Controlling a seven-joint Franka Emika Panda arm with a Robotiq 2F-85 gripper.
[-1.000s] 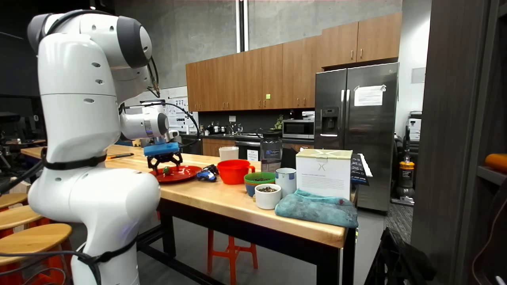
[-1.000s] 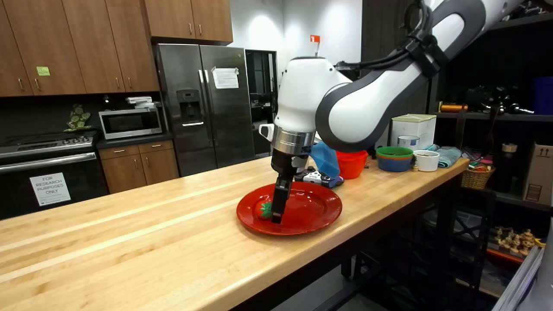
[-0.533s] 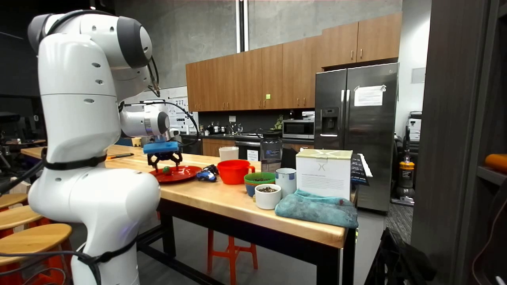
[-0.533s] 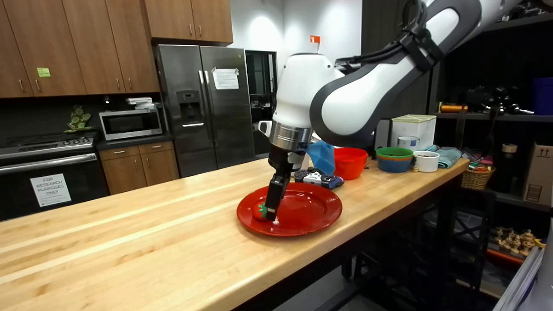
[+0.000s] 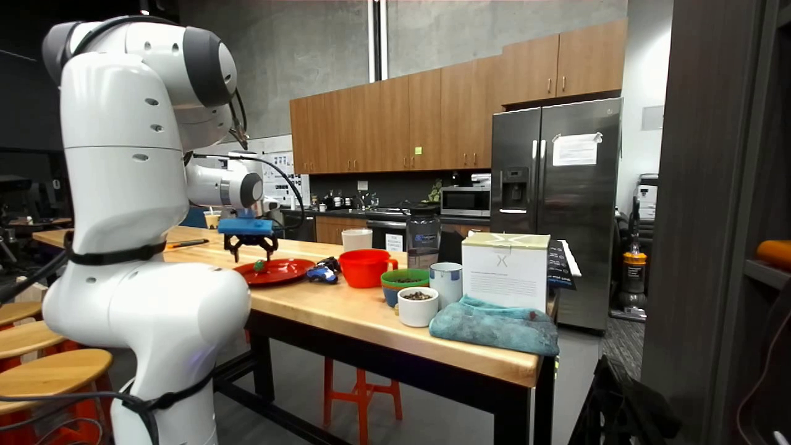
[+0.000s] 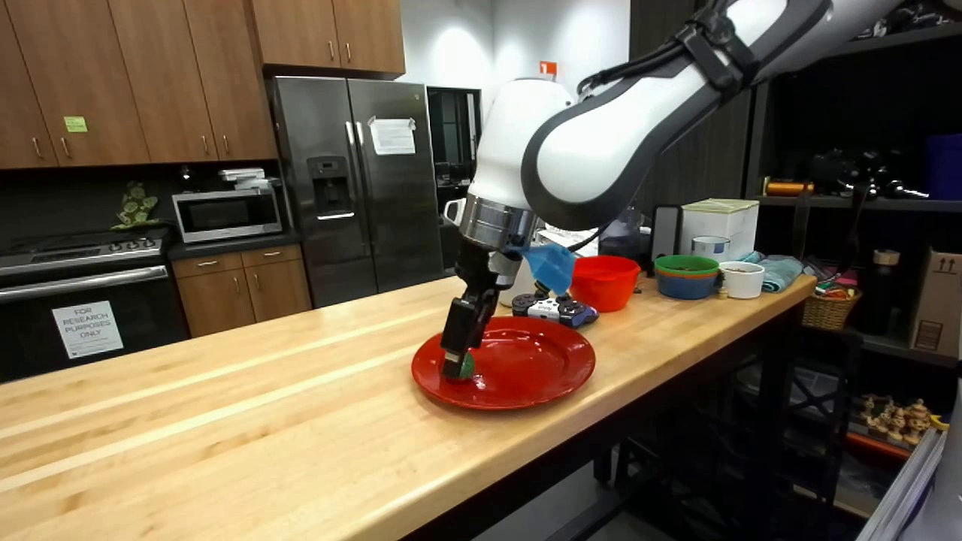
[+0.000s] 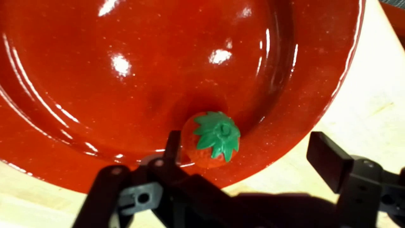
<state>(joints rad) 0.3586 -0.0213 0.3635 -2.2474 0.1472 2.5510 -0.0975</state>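
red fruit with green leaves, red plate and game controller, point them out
Red fruit (image 7: 215,134): wrist view, on its green leaves.
Red plate (image 6: 530,362): in an exterior view, on its bare middle.
Game controller (image 6: 550,309): in an exterior view, on its pale middle.

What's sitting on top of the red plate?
A red strawberry sits on the red plate, toward one edge. The gripper hangs open at that side. The plate surface directly beneath the strawberry is covered, and in the wrist view the gripper hides part of the plate too.
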